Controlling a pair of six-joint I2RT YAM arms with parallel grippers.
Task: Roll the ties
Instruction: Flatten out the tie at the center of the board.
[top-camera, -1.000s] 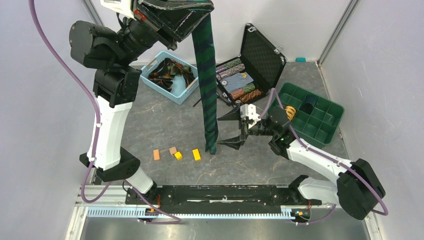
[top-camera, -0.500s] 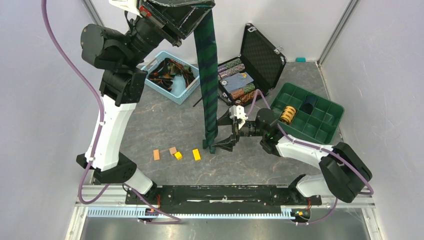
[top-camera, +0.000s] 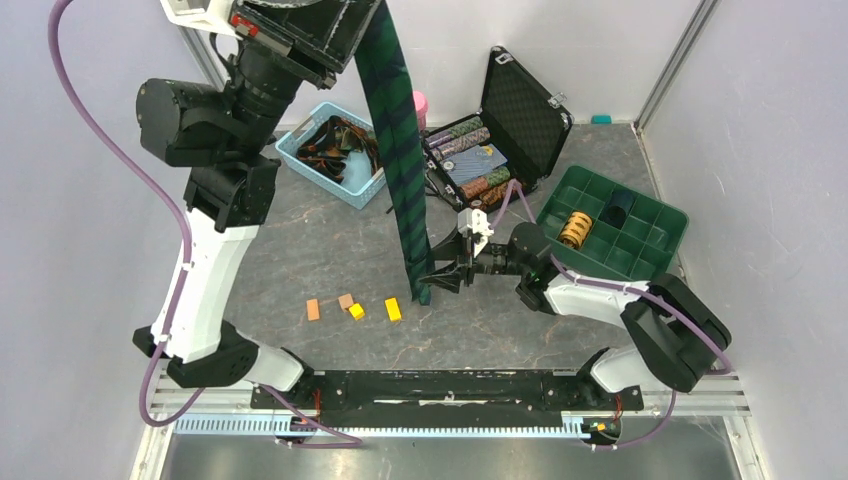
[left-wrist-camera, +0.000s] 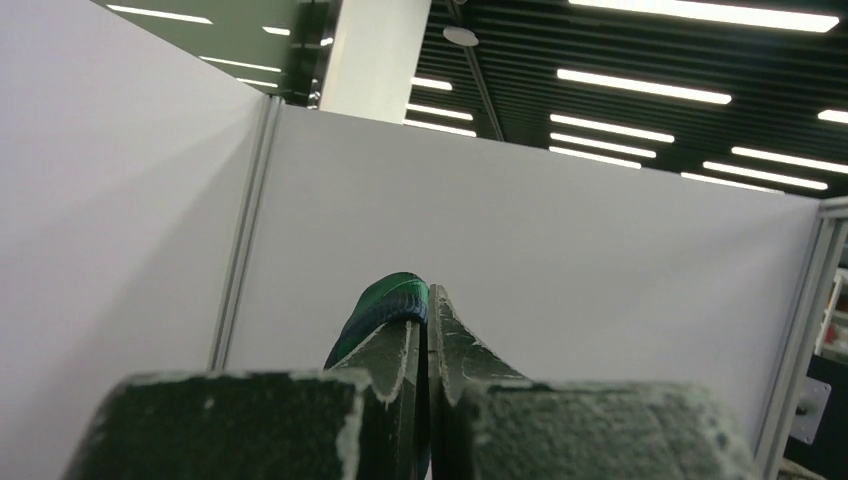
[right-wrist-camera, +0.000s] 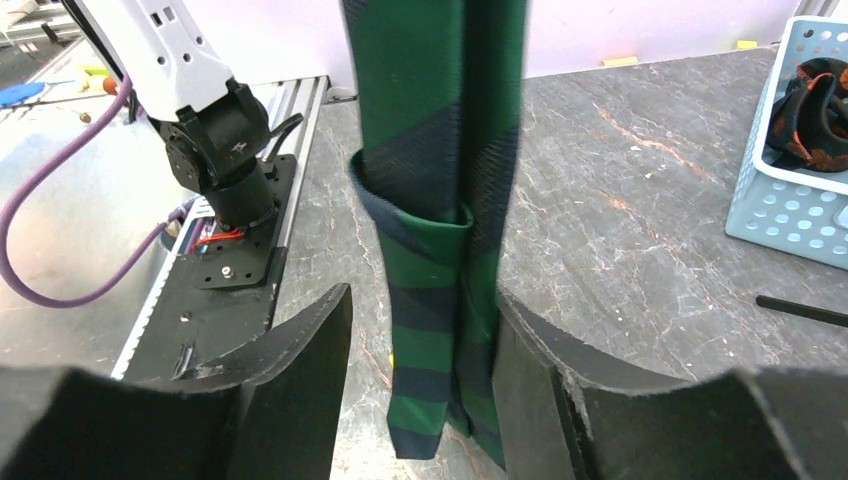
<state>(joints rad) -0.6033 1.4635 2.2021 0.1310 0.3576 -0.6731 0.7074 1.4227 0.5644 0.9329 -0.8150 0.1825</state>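
Note:
A dark green-and-navy striped tie (top-camera: 396, 150) hangs straight down from my left gripper (top-camera: 352, 18), which is raised high at the back and shut on its upper end. In the left wrist view the fabric (left-wrist-camera: 385, 300) curls over the pinched fingertips of the left gripper (left-wrist-camera: 428, 325). The tie's tip hangs just above the table. My right gripper (top-camera: 440, 272) sits low around that lower end (right-wrist-camera: 430, 150). In the right wrist view the right gripper (right-wrist-camera: 422, 295) is open, with the fabric against one finger and a gap to the other. More ties (top-camera: 340, 140) lie bundled in a basket.
The light blue basket (top-camera: 352, 192) stands at the back left. An open black case (top-camera: 520, 110) holds poker chips, and a green compartment tray (top-camera: 640, 250) holds a yellow spool (top-camera: 573, 230). Small orange and yellow blocks (top-camera: 353, 305) lie left of the tie's tip. A black stick (top-camera: 396, 206) lies nearby.
My right gripper has moved left to the tie's lower end and narrowed its jaws around it. My left arm has shifted left, carrying the top of the tie with it.

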